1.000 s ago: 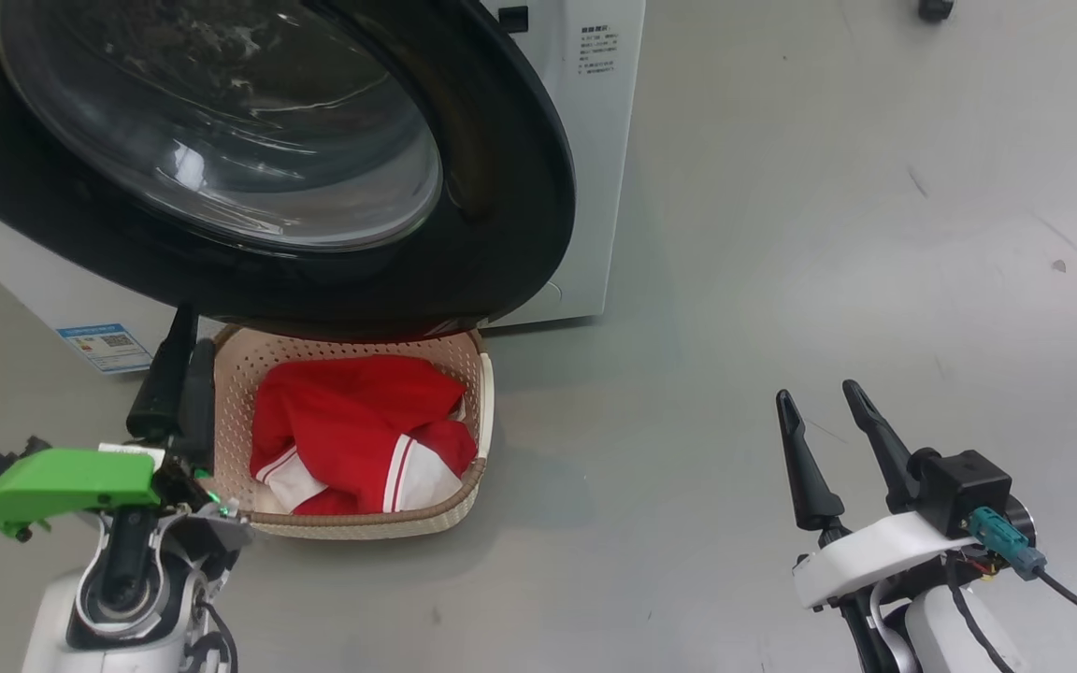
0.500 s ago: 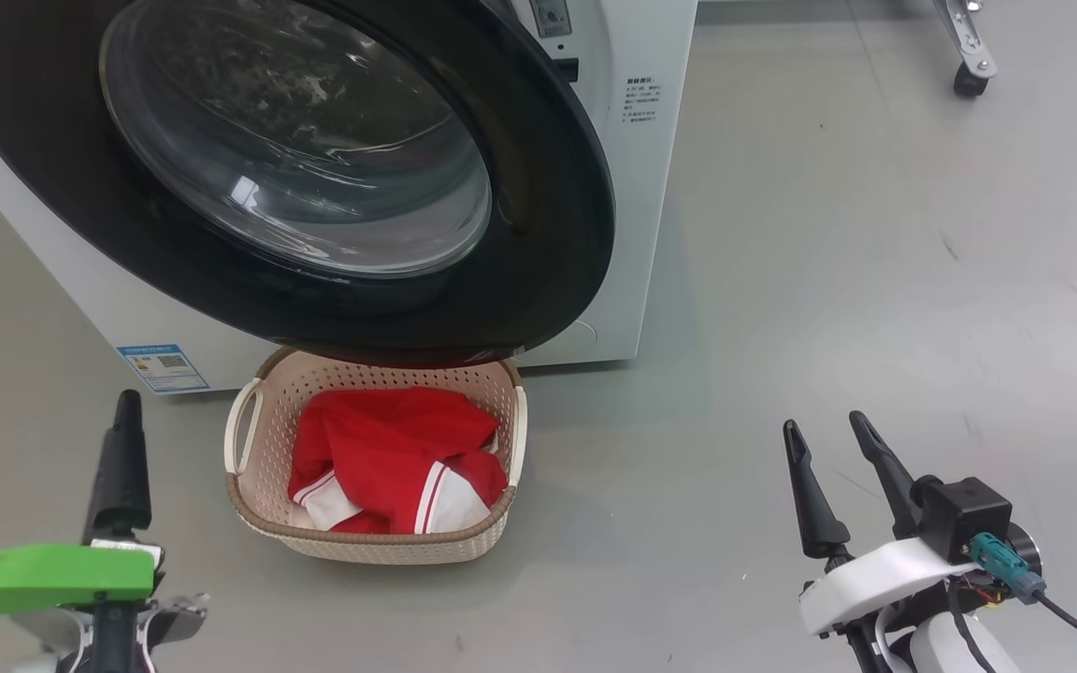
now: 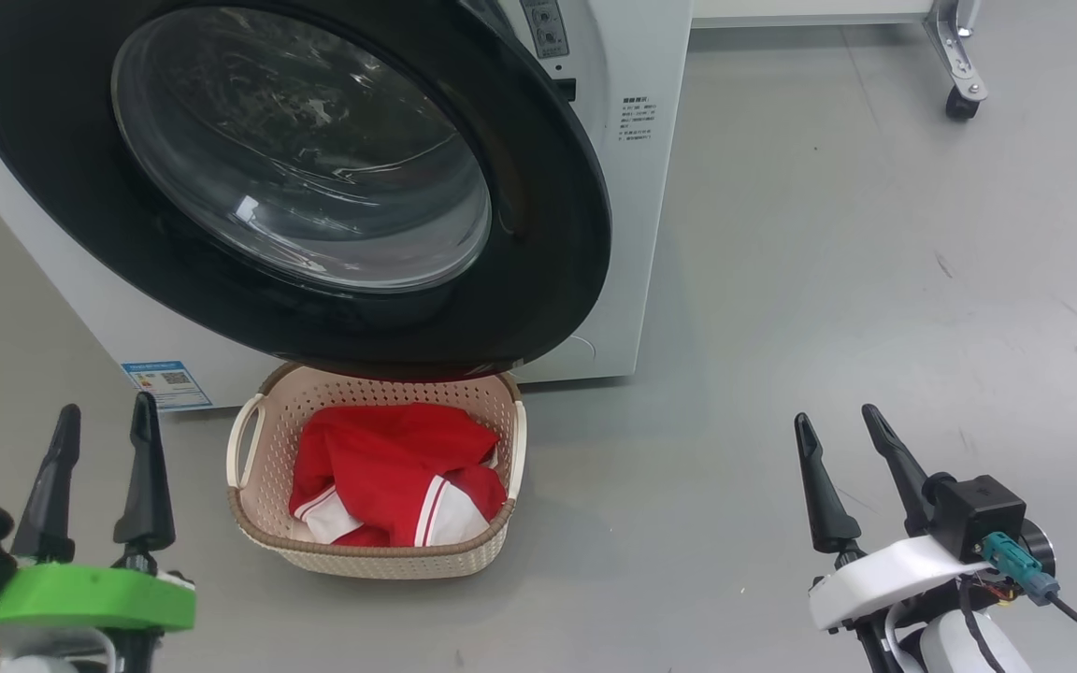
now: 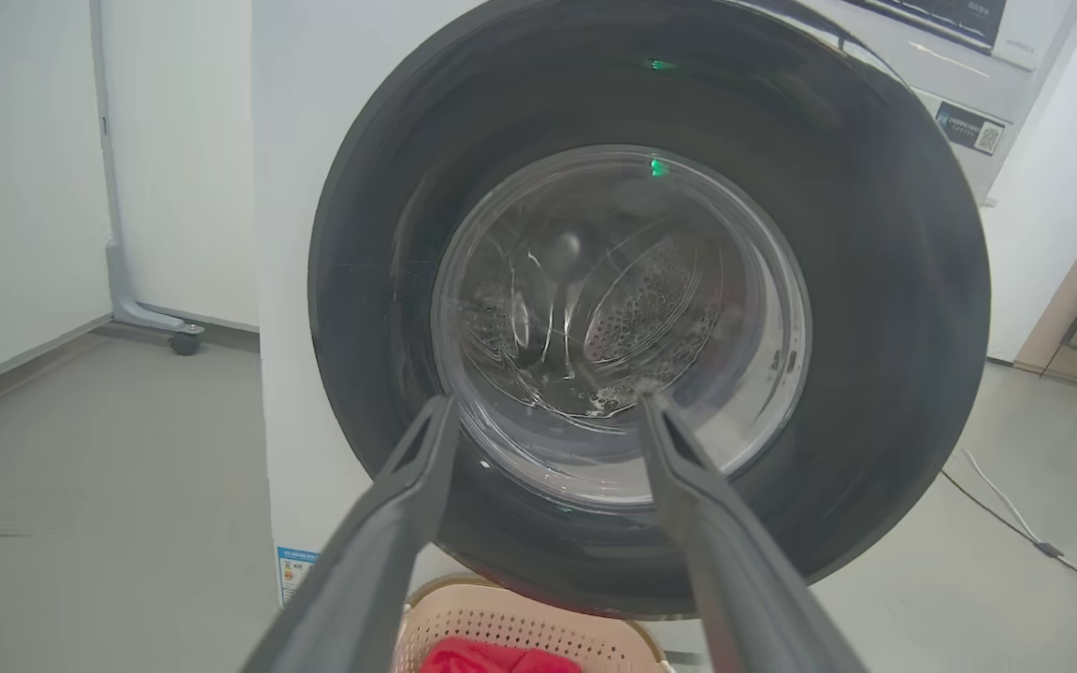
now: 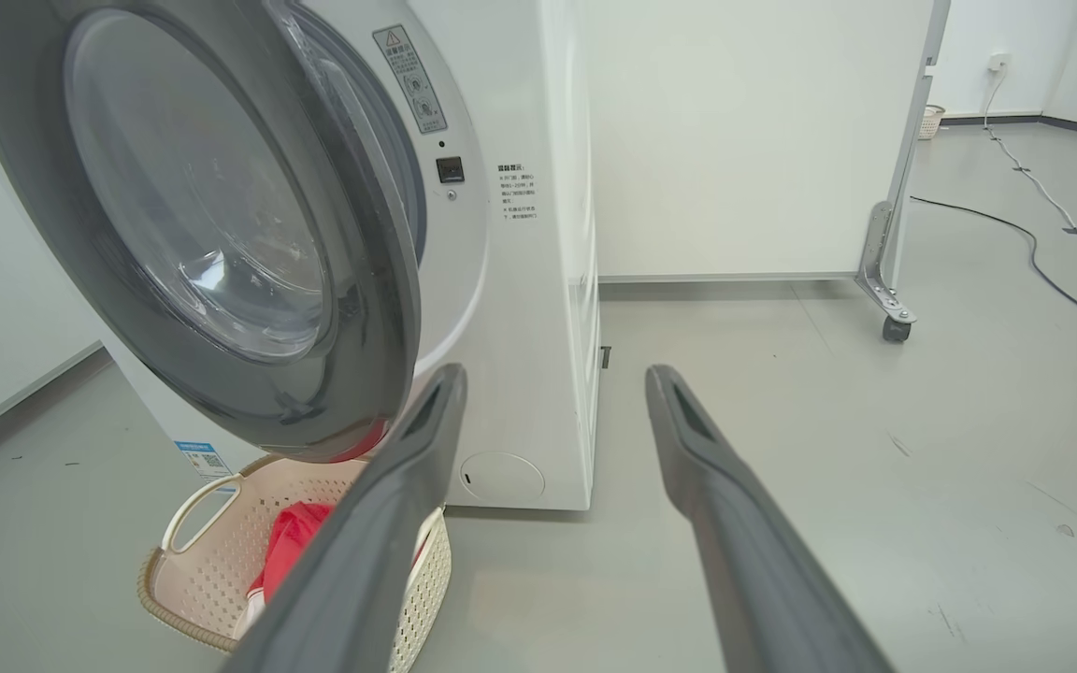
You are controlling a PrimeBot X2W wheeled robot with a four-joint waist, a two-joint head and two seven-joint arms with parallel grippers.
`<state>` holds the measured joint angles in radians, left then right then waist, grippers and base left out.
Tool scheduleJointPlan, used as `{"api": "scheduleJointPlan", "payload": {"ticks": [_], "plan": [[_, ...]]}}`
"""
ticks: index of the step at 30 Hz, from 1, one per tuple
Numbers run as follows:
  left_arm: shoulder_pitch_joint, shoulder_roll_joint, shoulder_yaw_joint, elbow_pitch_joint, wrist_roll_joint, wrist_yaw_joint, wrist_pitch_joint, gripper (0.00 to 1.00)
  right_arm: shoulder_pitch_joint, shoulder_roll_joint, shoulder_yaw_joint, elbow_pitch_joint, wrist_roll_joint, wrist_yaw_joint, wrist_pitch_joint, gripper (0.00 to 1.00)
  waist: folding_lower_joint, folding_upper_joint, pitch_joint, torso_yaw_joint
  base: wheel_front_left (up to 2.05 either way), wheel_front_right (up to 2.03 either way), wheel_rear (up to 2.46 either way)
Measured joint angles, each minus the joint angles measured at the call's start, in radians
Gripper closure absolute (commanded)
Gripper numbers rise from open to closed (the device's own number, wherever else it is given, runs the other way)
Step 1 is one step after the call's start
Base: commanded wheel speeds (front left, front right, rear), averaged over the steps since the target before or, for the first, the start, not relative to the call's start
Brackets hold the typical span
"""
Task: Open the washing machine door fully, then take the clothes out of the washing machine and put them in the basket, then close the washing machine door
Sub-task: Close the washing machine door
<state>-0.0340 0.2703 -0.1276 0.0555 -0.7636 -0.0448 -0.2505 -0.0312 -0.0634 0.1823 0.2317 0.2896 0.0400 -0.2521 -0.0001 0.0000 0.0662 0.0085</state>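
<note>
Grey floor (image 3: 828,234) bears basket (image 3: 380,561) of crumpled red clothes (image 3: 389,467), perhaps two; left pincer (image 3: 107,408), right pincer (image 3: 835,417) wide

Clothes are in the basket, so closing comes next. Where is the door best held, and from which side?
Probably the door by its right rim, coming from the right: in the right wrist view that edge stands off the washing machine, leaving a gap.

Head looks down, wrists look level; all share the basket (image 3: 380,561).
</note>
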Motion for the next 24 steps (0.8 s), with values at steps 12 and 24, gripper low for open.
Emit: {"api": "scheduleJointPlan", "payload": {"ticks": [12, 24], "plan": [[0.096, 0.016, -0.096, -0.007, 0.221, 0.138, 0.003, 0.0, 0.058, 0.0, -0.003, -0.004, -0.01, -0.007, 0.0, 0.0, 0.0, 0.0, -0.022, -0.005, 0.0, 0.0, 0.0], [0.163, -0.026, -0.125, 0.011, 0.285, 0.154, 0.003, 0.0, 0.083, 0.001, 0.012, 0.0, -0.021, -0.008, 0.0, 0.0, 0.0, 0.0, -0.045, -0.004, 0.0, 0.0, 0.0]]}}
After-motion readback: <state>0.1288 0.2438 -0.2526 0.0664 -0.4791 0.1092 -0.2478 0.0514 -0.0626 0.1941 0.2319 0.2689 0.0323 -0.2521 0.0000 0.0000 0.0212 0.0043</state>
